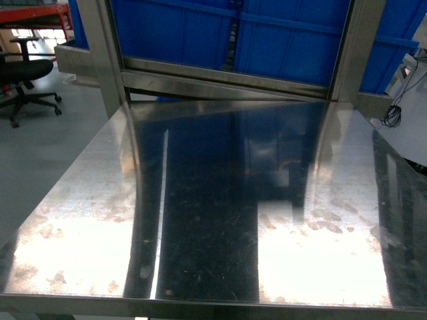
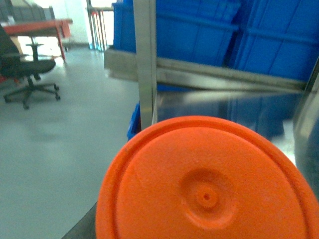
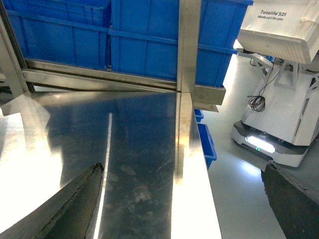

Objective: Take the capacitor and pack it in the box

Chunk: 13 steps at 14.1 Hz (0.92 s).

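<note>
While blue bins back it, steel table gleams.

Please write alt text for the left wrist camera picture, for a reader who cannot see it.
A large bright orange round disc with a raised rim and a small central dimple fills the lower part of the view, very close to the camera. Behind it stand a steel shelf frame holding blue bins, with grey floor and a black office chair to the left. A bit of a dark finger is visible at the lower left.
</note>
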### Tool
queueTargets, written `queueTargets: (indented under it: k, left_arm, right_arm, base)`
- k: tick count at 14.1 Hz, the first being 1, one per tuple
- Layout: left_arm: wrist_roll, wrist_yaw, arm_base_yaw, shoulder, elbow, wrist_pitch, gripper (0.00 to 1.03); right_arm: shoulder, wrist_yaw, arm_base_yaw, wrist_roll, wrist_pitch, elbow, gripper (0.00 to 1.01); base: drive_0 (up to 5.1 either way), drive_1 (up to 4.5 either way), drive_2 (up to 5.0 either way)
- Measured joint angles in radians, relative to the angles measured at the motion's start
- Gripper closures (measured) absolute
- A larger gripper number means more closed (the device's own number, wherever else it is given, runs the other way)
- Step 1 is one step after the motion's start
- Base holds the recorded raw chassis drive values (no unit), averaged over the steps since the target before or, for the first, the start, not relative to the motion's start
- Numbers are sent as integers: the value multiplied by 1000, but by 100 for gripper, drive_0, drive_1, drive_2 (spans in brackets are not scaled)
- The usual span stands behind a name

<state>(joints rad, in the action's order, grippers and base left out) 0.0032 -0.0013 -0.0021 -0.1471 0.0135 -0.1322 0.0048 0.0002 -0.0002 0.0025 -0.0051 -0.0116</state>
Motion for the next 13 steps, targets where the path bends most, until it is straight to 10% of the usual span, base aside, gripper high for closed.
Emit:
queueTargets:
  k: [1,13]
  left_arm:
    - [0,2,0,108,0,150,60]
    - [0,1,0,137,0,138,60]
  right_arm:
    - [0,0,0,0,0,0,3]
    - [0,0,0,0,0,0,3]
  base:
    - [0,0,0]
    - [0,0,0]
